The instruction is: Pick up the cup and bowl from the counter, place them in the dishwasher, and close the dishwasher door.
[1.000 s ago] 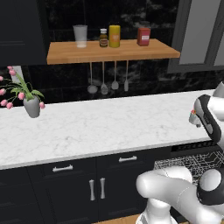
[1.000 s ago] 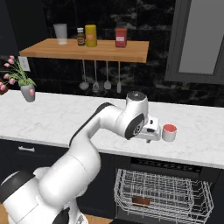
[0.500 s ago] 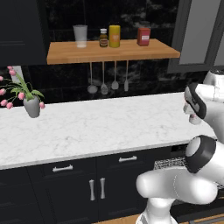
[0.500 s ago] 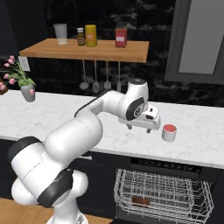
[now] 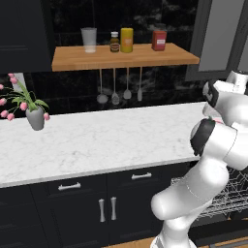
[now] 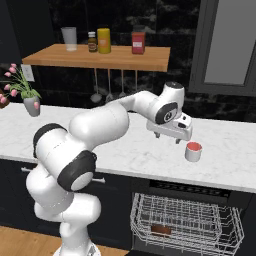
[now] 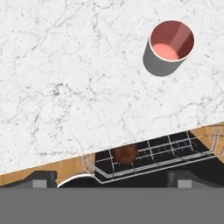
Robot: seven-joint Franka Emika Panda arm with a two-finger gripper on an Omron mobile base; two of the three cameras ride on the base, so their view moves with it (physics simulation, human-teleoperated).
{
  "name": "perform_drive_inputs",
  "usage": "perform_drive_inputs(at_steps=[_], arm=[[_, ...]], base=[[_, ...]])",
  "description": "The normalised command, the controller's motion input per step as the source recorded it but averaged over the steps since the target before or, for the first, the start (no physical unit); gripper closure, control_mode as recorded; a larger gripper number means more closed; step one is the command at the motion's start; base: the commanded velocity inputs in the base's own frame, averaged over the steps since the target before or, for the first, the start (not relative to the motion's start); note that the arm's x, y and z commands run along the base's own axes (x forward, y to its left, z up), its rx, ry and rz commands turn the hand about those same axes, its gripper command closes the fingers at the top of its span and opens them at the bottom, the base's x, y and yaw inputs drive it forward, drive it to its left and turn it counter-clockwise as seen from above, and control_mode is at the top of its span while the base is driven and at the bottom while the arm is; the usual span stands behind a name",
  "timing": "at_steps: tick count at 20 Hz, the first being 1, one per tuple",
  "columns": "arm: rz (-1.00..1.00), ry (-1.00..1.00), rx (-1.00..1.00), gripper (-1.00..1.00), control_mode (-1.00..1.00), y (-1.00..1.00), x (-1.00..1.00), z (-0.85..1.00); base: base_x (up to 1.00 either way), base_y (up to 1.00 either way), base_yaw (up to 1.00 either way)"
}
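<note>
Your inventory, left to right in the right base view:

- Potted pink flowers [image 6: 22, 92]: far left of the worktop [image 6: 115, 145], upright.
- Wooden shelf [image 6: 95, 57]: on the wall above the worktop; it carries a frosted tumbler [image 6: 69, 38], a small brown bottle [image 6: 92, 42], a yellow canister [image 6: 104, 40] and a red box [image 6: 138, 43]. Utensils [image 6: 107, 90] hang below it.
- Claw [image 6: 167, 137]: held low over the worktop, just left of the cup. Its fingers are parted wide; it has hold of nothing.
- Cup [image 6: 193, 151]: upright on the worktop near the front edge, apart from the claw. In the hand view the cup [image 7: 168, 48] sits upper right, salmon-red inside showing.
- Dishwasher [image 6: 187, 220]: under the worktop below the cup, its wire rack [image 6: 185, 225] pulled out. A small brown item [image 6: 161, 229] lies in the rack, at its left.
</note>
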Motion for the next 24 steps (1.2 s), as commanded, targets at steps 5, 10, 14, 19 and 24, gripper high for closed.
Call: perform_drive_inputs(at_steps=[5,10,14,19,24], arm=[[0.0,0.02,0.0,-1.0,-1.0,0.0,0.51,-0.13],[0.0,0.0,0.0,-1.0,-1.0,0.0,0.17,-0.26],[0.0,0.08,-0.03,-1.0,-1.0,0.0,0.04,-0.29],[0.01,0.06,-0.03,-1.0,-1.0,-0.01,0.02,-0.19],[0.03,0.01,-0.01,-1.0,-1.0,-0.15,0.0,-0.14]], base=[[0.0,0.0,0.0],[0.0,0.0,0.0],[0.0,0.0,0.0],[0.0,0.0,0.0],[0.0,0.0,0.0]])
